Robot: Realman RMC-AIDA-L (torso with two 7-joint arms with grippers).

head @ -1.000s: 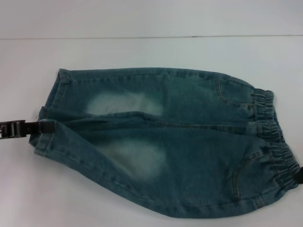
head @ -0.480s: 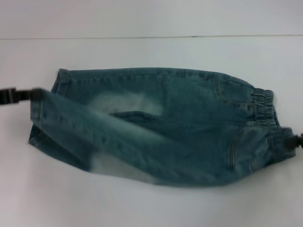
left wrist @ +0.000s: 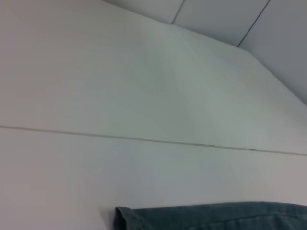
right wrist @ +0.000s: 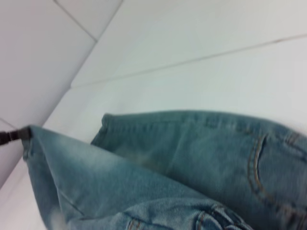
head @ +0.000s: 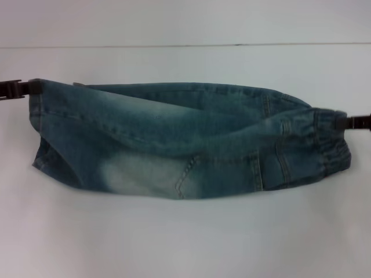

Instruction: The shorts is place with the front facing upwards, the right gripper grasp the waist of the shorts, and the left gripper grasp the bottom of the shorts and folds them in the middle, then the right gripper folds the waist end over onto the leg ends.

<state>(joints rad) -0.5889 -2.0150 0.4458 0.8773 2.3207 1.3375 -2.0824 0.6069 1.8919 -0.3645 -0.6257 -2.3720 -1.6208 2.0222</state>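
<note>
Head view: the left gripper point(head: 29, 88) is clamped on the leg hem of the shorts point(head: 185, 139); the right gripper point(head: 346, 122) is clamped on the waistband. The shorts span between them on the white table point(head: 185, 243). Left wrist view: only the shorts' hem edge point(left wrist: 216, 216) shows. Right wrist view: the lifted denim point(right wrist: 192, 163) stretches away toward the left gripper point(right wrist: 21, 135).

Head view: taken from above, facing forward and down; only part of the white table point(head: 185, 243) is covered, with the denim shorts point(head: 185, 139) spanning the frame at middle distance.

Left wrist view: taken low and close over the tabletop point(left wrist: 96, 172), aimed toward the wall panels point(left wrist: 230, 19); only an edge of the shorts point(left wrist: 216, 216) is caught.

Right wrist view: taken close over the shorts point(right wrist: 201, 158), aimed along the fabric to the far hem, where the left gripper point(right wrist: 12, 135) is seen.

The shorts and table are shared by all three.
</note>
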